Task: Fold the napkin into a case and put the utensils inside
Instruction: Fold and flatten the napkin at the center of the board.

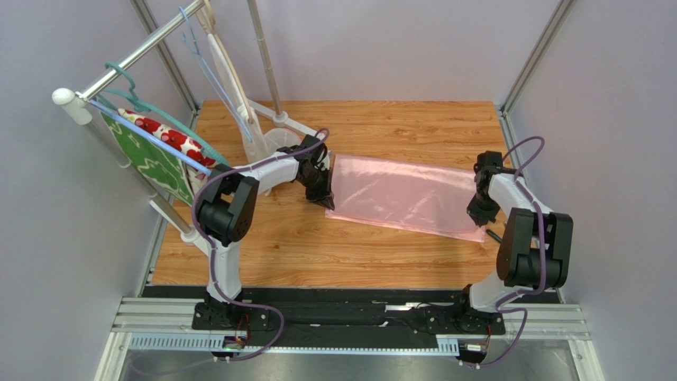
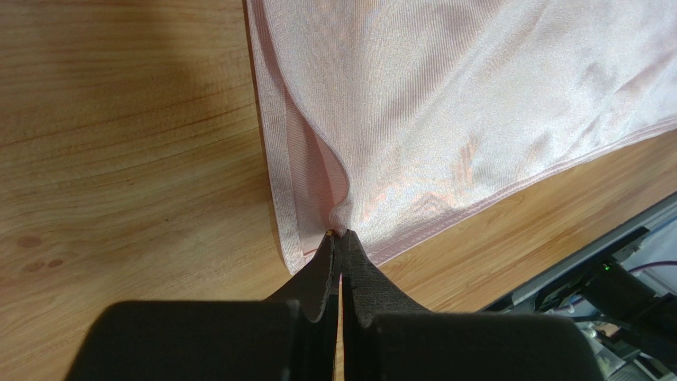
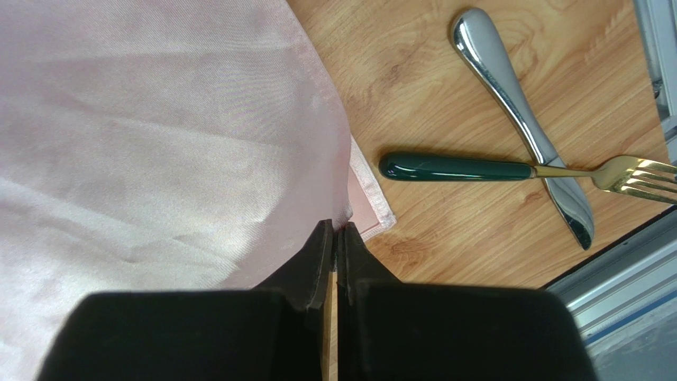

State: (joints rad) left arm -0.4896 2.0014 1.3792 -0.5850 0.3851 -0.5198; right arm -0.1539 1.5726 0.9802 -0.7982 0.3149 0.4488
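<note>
1. Both grippers are clamped shut on the napkin (image 1: pixel 405 194), which lies doubled on the table (image 1: pixel 302 246) between the arms. The left gripper (image 2: pixel 340 238) pinches one near corner and the right gripper (image 3: pixel 335 232) pinches the other.
2. Holding matching corners likely keeps that edge taut, so the next fold lands straight.
3. Knife (image 3: pixel 516 111) and fork (image 3: pixel 477 168) lie crossed just beside the right end, off the cloth, handy for loading later.

Green cloth (image 1: pixel 148 159) and red-flowered cloth (image 1: pixel 168 137) hang on a rack (image 1: pixel 135 55); wooden table (image 1: pixel 278 248) below
</note>
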